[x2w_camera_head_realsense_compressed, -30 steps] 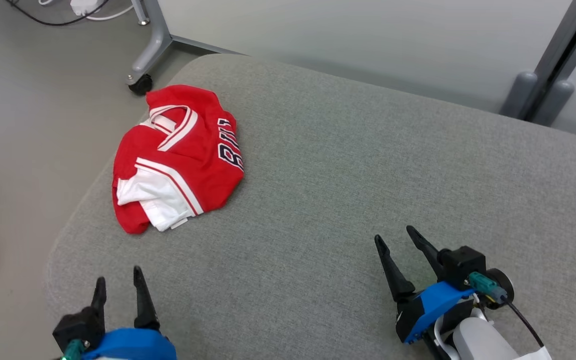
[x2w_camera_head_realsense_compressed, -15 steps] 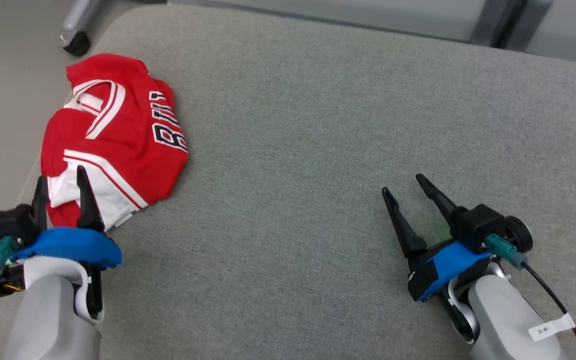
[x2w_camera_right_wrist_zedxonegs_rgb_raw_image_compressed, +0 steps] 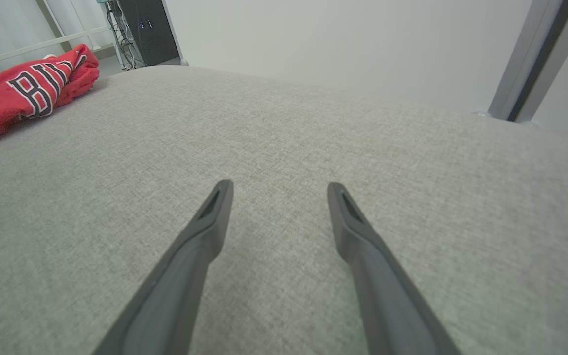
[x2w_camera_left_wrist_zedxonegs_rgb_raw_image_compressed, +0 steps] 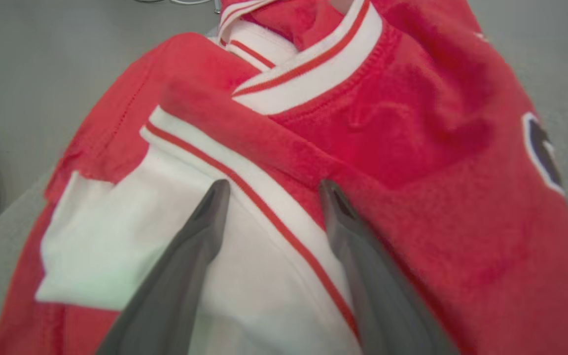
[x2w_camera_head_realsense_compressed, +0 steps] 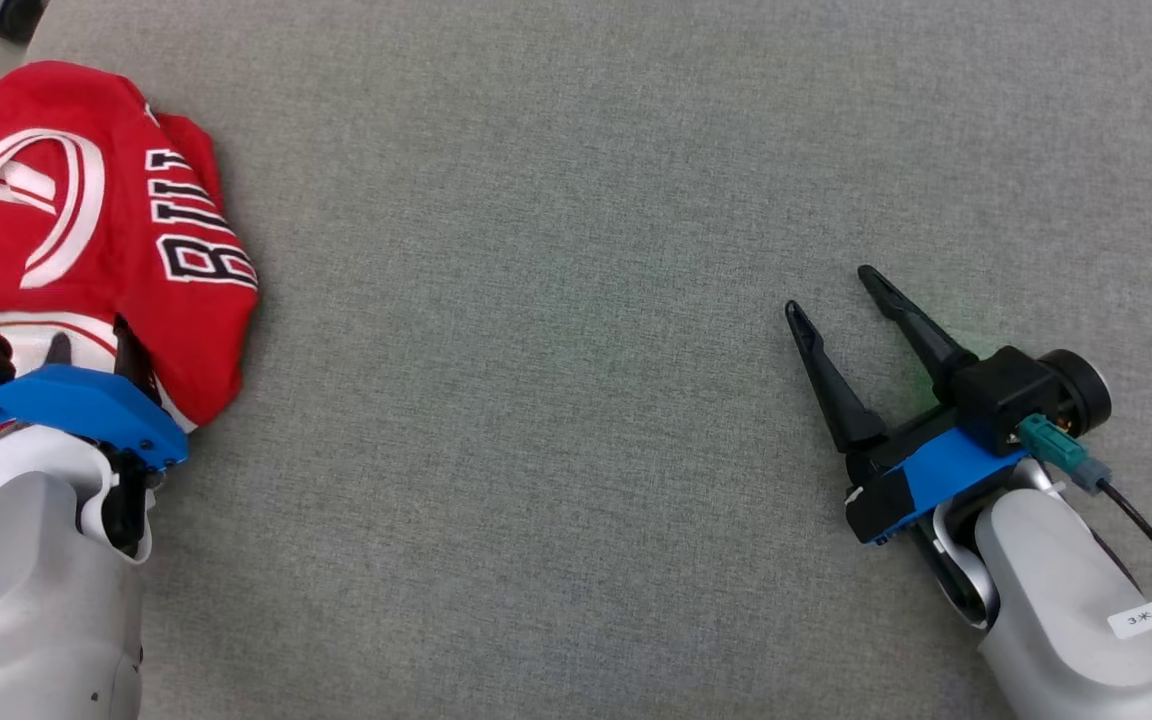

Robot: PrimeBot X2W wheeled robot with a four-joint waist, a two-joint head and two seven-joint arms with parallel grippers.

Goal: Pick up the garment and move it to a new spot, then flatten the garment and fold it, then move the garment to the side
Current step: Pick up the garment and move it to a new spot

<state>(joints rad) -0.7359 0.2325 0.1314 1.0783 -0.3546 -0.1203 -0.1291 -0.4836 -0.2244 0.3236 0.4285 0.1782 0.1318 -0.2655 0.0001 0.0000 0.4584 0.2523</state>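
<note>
Well, as I read it, none of the job is done yet. The red jersey lies bunched in a heap at the left edge of the grey cushion. It is not lifted, not flattened and not folded. That leaves the whole run ahead of me: pick it up, carry it to a fresh spot, spread it out, fold it, then set it to the side.

My left arm reaches in from the lower left, and the left pincer sits over the near end of the heap. In the left wrist view its two fingers stand spread apart and point into the cloth. One tip is over the plain red cloth and the other is at the red-and-white striped trim. Nothing is pinched between them. I cannot tell whether the tips already press on the fabric or hang just above it.

My right arm comes in from the lower right. The right pincer is spread wide and empty, low over bare cushion and well apart from the jersey, with its fingers angled up and slightly to the left. From its own wrist view the jersey shows far off at the upper left.
</note>
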